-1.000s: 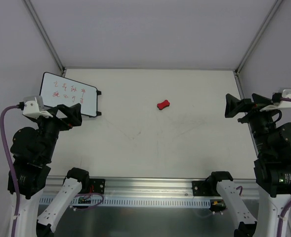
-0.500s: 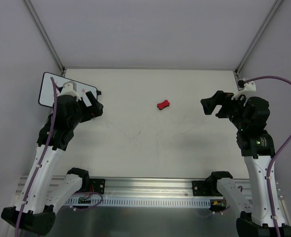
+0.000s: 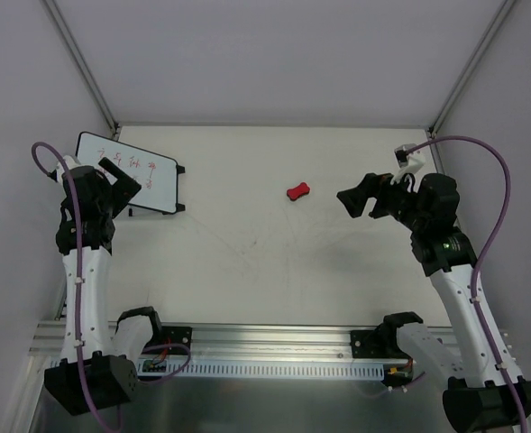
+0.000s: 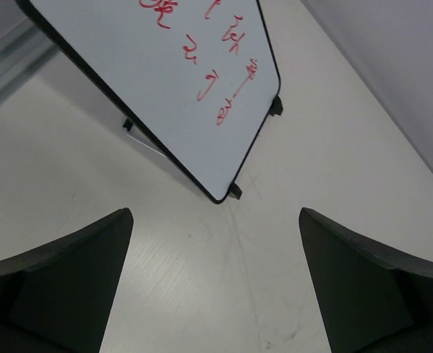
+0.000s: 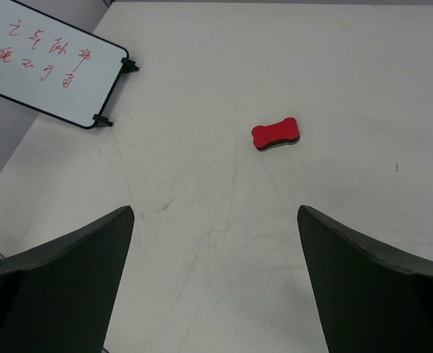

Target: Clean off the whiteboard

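1. Top external view has the whiteboard (image 3: pixel 152 176) at the far left of the table (image 3: pixel 247 262), toward the back. It seems propped at a tilt on its black stand feet (image 4: pixel 235 191). Red writing (image 4: pixel 216 81) covers its face, so no wiping is done yet.
2. Just by it, the left gripper (image 4: pixel 215 217) hovers above the table near the board's front edge, jaws wide apart and holding nothing. Its wrist camera looks between the fingers at the board's lower corner.
3. From where I stand, the board looks light and stiff, with a slick face. On those small feet it would likely skid or tip back under a firm wipe. The sensible hold is the thin black frame (image 4: pixel 254 140) at a near edge or corner, clear of the writing, steadying it rather than squeezing hard.
4. Further right, the red eraser (image 3: pixel 299 191) lies flat and alone toward the back of the table, well apart from the board. It looks small and light, and its narrow waist is the natural place for two fingers.
5. Rightmost, the right gripper (image 3: pixel 357 204) hangs near the eraser, jaws spread and empty. In its wrist view the eraser sits ahead of the fingers, not between them.
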### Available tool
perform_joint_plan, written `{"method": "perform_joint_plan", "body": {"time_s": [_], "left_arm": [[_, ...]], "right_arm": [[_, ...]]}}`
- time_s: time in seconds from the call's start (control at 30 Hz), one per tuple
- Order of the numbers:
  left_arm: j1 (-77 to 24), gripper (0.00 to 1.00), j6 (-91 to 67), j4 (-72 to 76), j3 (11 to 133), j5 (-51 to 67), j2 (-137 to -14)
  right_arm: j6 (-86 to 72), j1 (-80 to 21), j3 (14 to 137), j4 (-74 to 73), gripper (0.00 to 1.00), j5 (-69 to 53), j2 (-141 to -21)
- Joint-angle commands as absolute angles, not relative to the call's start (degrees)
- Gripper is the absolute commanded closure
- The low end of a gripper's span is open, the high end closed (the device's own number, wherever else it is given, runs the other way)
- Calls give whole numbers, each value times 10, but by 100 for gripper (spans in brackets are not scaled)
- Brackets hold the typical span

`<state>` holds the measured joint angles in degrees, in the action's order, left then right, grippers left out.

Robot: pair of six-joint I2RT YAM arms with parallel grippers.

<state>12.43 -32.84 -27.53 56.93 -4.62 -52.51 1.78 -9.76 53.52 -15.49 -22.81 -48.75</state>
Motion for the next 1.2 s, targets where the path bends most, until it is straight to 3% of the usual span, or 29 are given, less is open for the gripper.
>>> {"method": "perform_joint_plan", "body": {"time_s": [0.0, 0.37, 0.73, 0.9, 1.17], "left_arm": [[166, 2, -307, -239, 556, -79, -551], [311, 9, -333, -130, 531, 63, -639], [335, 12, -282, 30, 482, 83, -685], [336, 24, -285, 136, 433, 101, -687], [346, 28, -272, 150, 440, 102, -702]], "right_arm": [[29, -118, 540, -113, 1, -264, -492], [40, -168, 513, -97, 1, -263, -483], [58, -227, 499, -78, 1, -285, -486], [69, -227, 494, -74, 1, -313, -496], [79, -227, 480, -73, 1, -313, -497]]}}
